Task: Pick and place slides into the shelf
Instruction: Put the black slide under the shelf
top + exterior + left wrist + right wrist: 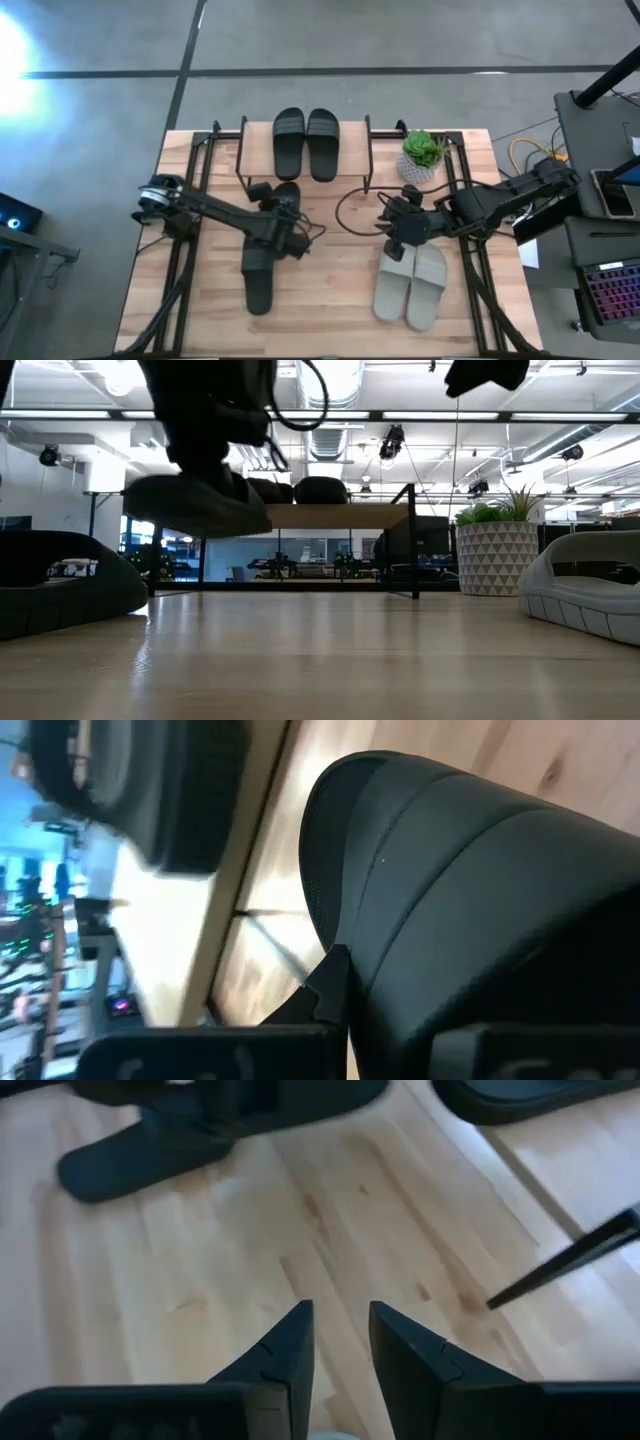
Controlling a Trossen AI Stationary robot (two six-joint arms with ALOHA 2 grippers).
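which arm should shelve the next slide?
Left. The left gripper already holds a black slide lifted off the table, just in front of the shelf. The right gripper is empty, hovering by the grey-green pair.

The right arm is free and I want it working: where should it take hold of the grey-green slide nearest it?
Probably the wide strap of the inner grey-green slide, coming from straight above. It lies flat, sole down, and the strap arches over the footbed, giving the fingers an edge. The right gripper hovers just beyond its toe end.
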